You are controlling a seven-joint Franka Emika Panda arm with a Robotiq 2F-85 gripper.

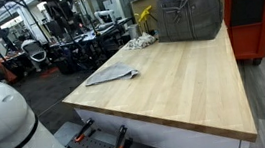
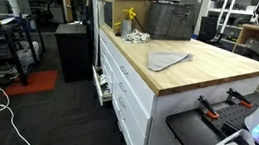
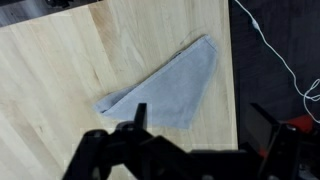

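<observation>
On the worktop [image 1: 173,79] in an exterior view, we saw a grey cloth [image 1: 111,75] lying flat near the edge by the robot's white base [image 1: 2,119]. It was well apart from the metal bin [image 1: 191,15] and yellow item [image 1: 144,17] at the far end. In an exterior view from the drawer [image 2: 127,92] side, cloth [image 2: 167,59] sat mid-worktop, bin [image 2: 166,22] behind it. Wrist view: gripper [image 3: 200,118] hung above the cloth [image 3: 168,88], jaws wide, holding nothing. Cloth was folded to a rough triangle, close to the worktop edge, dark floor [image 3: 275,25] beyond.
</observation>
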